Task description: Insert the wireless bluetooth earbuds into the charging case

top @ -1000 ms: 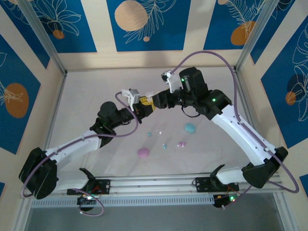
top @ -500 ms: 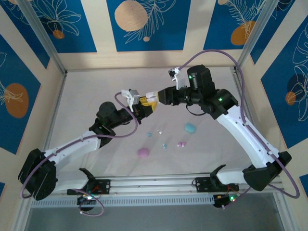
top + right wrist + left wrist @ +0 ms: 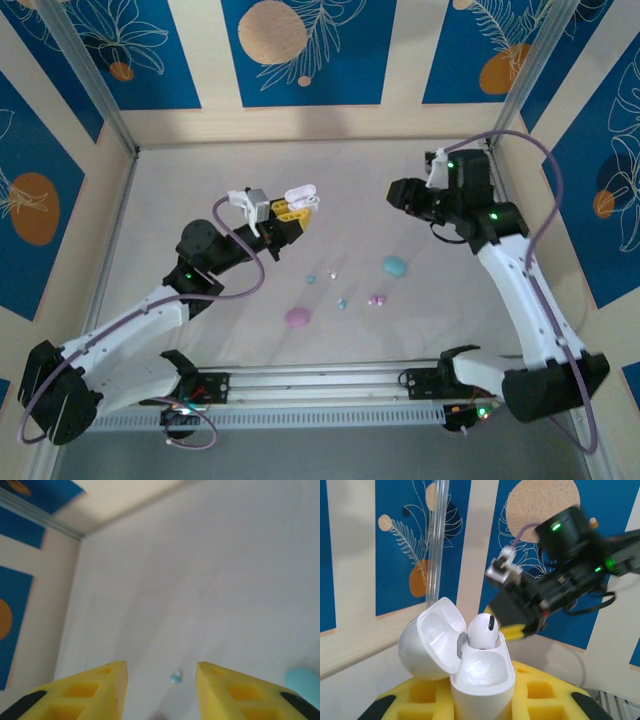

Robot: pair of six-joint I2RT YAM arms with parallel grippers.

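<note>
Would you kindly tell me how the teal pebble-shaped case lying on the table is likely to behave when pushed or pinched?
The teal pebble-shaped plastic case looks rounded, so a push would probably make it slide or spin rather than tip. Those curved sides may squirt out of a pinch unless gripped across the middle. Being small, it is likely light.

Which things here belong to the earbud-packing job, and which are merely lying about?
Job: open white case held by the left gripper; white earbud seated in it; loose earbuds; teal case; pink case.
Not part of it: blue wall panels; metal frame posts.
</note>
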